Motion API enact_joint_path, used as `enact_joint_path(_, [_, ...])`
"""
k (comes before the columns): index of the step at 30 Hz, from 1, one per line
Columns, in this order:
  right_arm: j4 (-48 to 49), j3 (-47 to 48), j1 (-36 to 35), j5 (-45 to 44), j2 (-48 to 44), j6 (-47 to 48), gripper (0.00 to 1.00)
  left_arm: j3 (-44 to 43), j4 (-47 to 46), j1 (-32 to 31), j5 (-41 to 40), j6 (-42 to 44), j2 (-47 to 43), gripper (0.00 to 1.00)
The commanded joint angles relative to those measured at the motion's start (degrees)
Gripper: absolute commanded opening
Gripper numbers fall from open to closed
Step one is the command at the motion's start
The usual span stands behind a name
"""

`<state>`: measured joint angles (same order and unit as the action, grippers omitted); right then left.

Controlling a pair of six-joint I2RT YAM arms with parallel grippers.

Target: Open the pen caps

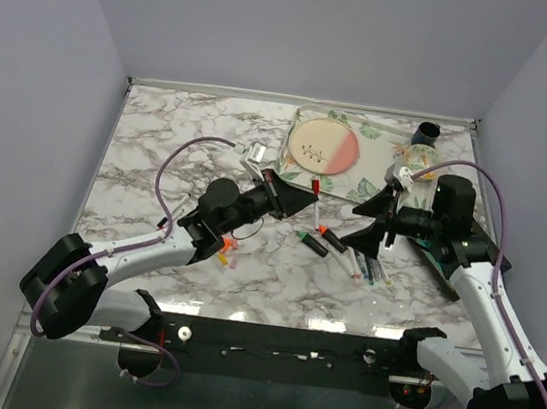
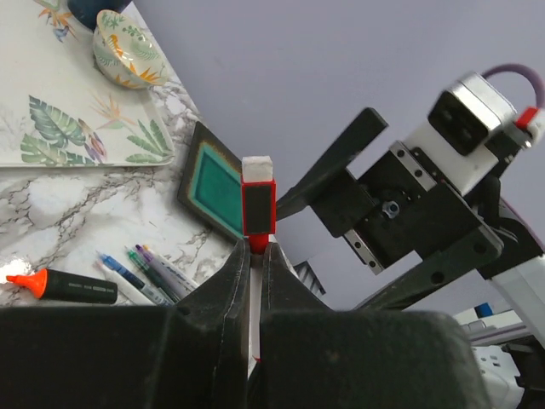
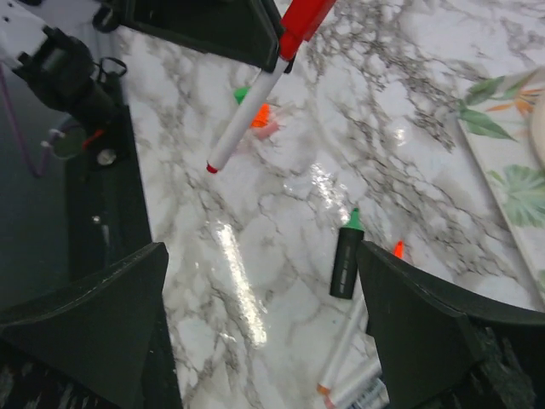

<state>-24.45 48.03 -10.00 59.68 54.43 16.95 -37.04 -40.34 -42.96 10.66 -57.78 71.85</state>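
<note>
My left gripper (image 2: 257,247) is shut on a thin white pen, whose red cap (image 2: 258,209) sticks out past the fingertips. The right wrist view shows the same pen (image 3: 251,106) hanging slanted over the table, red cap (image 3: 304,17) uppermost. My right gripper (image 3: 262,256) faces it, open wide with nothing between its fingers. In the top view the left gripper (image 1: 304,201) and right gripper (image 1: 367,222) sit a short gap apart. Loose orange, pink and green caps (image 1: 228,250) lie under the left arm. A green-tipped highlighter (image 3: 347,256) and an orange-tipped highlighter (image 2: 64,287) lie uncapped.
Several thin pens (image 1: 366,269) lie beside the highlighters. At the back right a leaf-print placemat (image 1: 362,186) carries a pink and yellow plate (image 1: 324,146). A patterned bowl (image 1: 415,161) and a dark cup (image 1: 426,134) stand near it. A teal tray (image 2: 217,187) lies under the right arm.
</note>
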Motion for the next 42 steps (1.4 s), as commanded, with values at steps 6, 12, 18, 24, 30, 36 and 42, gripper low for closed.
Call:
enact_joint_path(6, [21.0,-6.6,0.2,9.2,2.9,-22.9,0.98,-2.0,-6.1,-7.2,-11.8,3.1,5.1,0.0])
enact_joint_path(12, [23.0,-8.1,0.2,6.7,3.3,-25.8,0.9,-5.1,-5.6,-9.7,-13.6,3.5,8.9,0.0])
enact_joint_path(18, [22.1,-7.3,0.2,4.9,5.6,-25.9,0.75,-8.1,-4.5,-12.1,-15.6,4.1,11.5,0.0])
enact_joint_path(24, [21.0,-6.0,0.2,3.8,6.7,-25.2,0.42,-9.4,-4.6,-13.5,-15.8,4.2,13.0,0.05])
enact_joint_path(30, [16.1,-3.9,0.3,3.1,8.2,-20.6,0.01,-9.8,-1.1,-13.6,-18.2,5.5,12.1,0.45])
enact_joint_path(36, [14.6,-3.7,0.3,4.5,8.1,-18.4,0.01,-11.1,3.8,-13.4,-21.2,8.9,10.1,0.6])
enact_joint_path(42, [13.5,-3.5,0.2,4.8,8.6,-17.7,0.01,-12.8,3.7,-13.0,-20.5,9.6,11.2,0.6])
